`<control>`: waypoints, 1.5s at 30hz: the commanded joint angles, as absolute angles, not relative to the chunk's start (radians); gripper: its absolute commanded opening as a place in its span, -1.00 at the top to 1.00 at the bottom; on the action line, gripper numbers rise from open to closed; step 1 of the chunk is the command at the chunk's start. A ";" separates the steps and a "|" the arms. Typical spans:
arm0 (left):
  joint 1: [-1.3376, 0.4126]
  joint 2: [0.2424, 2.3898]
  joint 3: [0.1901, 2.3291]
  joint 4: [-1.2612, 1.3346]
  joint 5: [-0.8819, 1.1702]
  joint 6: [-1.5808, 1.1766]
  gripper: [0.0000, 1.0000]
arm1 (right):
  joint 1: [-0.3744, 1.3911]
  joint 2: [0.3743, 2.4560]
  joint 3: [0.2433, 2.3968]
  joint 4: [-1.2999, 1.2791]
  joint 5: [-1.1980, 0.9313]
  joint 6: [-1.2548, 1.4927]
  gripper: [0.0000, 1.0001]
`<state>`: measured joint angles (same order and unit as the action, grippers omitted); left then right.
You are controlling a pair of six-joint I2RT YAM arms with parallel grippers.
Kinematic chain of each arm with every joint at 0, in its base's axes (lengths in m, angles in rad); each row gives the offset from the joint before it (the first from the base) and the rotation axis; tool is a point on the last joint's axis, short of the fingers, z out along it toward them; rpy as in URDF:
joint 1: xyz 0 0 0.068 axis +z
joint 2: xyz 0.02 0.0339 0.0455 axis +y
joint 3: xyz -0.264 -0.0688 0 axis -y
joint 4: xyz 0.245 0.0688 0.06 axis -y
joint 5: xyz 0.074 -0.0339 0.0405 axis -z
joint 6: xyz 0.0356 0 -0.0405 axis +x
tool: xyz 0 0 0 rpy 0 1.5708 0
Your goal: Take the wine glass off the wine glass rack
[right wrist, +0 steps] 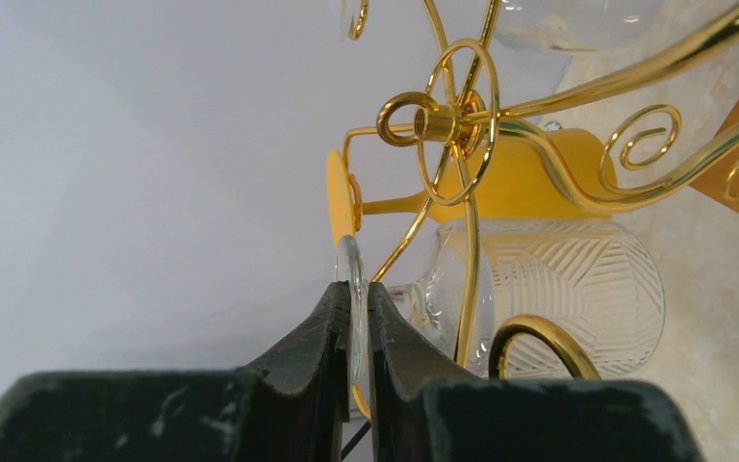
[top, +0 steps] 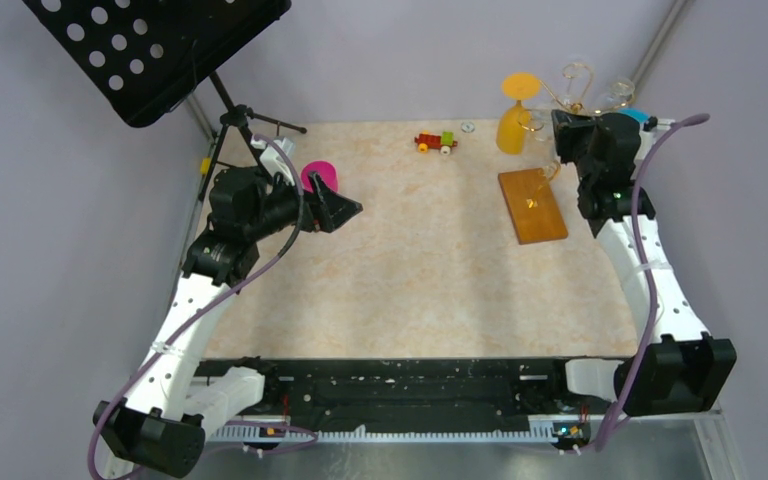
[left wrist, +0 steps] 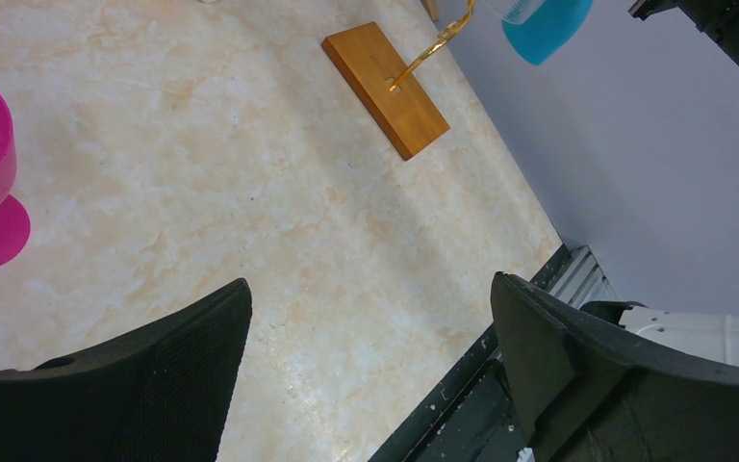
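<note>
The wine glass rack (top: 577,88) is gold wire with curled arms on an orange-brown wooden base (top: 532,205) at the back right. Its wire (right wrist: 452,120) fills the right wrist view. A clear cut-pattern wine glass (right wrist: 558,289) hangs among the arms, and gold wire passes between its bowl and its foot (right wrist: 351,265). My right gripper (right wrist: 353,289) is shut on that thin clear foot, up at the rack (top: 566,135). My left gripper (top: 345,210) is open and empty over the table's left side (left wrist: 370,308). The wooden base also shows in the left wrist view (left wrist: 385,87).
A yellow wine glass (top: 515,110) hangs inverted from the rack, behind the held glass (right wrist: 515,183). Another clear glass (right wrist: 568,19) hangs higher. A pink cup (top: 318,176), a toy train (top: 436,142), a blue cup (left wrist: 544,24) and a black music stand (top: 150,50) are around.
</note>
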<state>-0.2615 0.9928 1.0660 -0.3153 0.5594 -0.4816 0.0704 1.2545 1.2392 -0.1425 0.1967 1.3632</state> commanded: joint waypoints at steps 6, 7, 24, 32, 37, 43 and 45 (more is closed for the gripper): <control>-0.259 0.968 1.094 -0.273 0.560 -0.492 -0.94 | 0.076 1.138 1.268 -0.111 0.201 1.392 1.00; -0.259 0.967 1.092 -0.273 0.560 -0.492 -0.94 | 0.076 1.131 1.266 -0.116 0.195 1.393 1.00; -0.259 0.954 1.068 -0.236 0.590 -0.558 -0.94 | 0.075 0.957 1.127 -0.143 0.044 1.468 1.00; -0.328 0.958 0.976 -0.065 0.689 -0.715 -0.97 | 0.076 0.763 0.948 -0.083 -0.136 1.584 1.00; -0.503 0.984 0.942 0.030 0.598 -0.778 -0.97 | 0.076 0.632 0.846 -0.061 -0.231 1.673 1.00; -0.672 1.049 0.819 0.401 0.522 -1.012 -0.97 | 0.075 0.514 0.792 -0.022 -0.301 1.723 1.00; -0.727 1.066 0.790 0.500 0.449 -1.041 -0.97 | 0.076 0.487 0.800 -0.015 -0.318 1.720 1.00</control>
<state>-0.6468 1.0370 0.8455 0.1852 0.5663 -0.9001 0.0704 0.5480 0.7765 -0.1635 -0.2424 1.6688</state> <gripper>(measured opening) 0.985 0.090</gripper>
